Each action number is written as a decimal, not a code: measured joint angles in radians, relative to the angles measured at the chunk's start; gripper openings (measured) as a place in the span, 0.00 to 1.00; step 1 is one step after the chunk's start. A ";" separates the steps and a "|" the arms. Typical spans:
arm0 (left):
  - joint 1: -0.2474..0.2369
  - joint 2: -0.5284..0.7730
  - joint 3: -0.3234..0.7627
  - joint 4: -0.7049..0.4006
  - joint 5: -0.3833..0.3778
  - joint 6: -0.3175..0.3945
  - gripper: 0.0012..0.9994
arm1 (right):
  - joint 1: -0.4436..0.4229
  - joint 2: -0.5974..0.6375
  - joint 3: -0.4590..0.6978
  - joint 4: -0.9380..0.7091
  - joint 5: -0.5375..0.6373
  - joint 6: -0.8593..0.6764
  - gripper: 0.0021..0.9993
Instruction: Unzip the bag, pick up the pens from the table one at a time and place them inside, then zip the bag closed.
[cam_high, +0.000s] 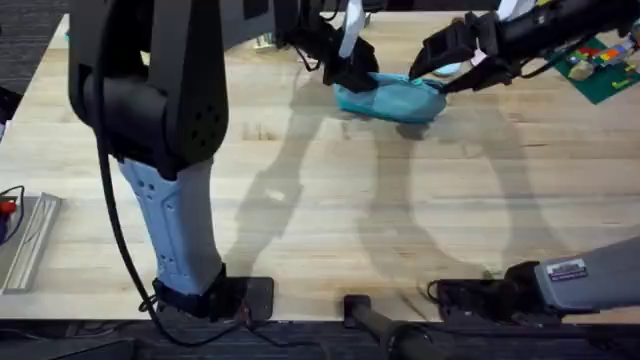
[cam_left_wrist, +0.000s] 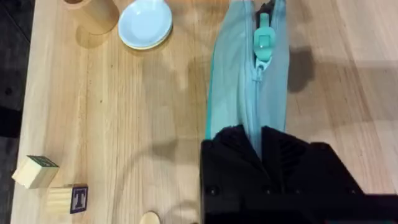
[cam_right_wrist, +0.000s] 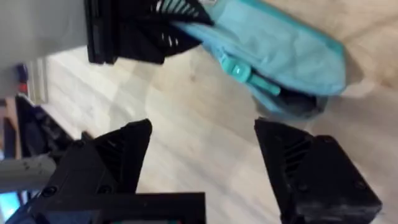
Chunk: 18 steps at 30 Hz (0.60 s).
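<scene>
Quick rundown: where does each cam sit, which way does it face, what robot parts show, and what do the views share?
Overhead: above the bases, looking down and forward over the table; both arms reach to the bag.
Left wrist: just above the bag, left gripper shut on its fabric.
Right wrist: facing the bag's zipper pull, right gripper open.
Shared: the bag.

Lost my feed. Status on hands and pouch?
Left hand shut on pouch end. Right hand open beside zipper pull. Zipper partly open. Nothing in the way.
</scene>
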 joint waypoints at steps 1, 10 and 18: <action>0.000 0.000 0.000 0.000 0.000 0.000 0.04 | 0.000 0.000 -0.003 0.019 0.000 0.007 1.00; 0.000 0.000 0.000 0.000 0.000 0.000 0.04 | 0.000 0.000 -0.005 0.051 0.028 0.049 1.00; 0.000 0.000 0.000 0.000 0.000 0.000 0.04 | 0.000 0.000 -0.031 0.110 0.085 0.101 1.00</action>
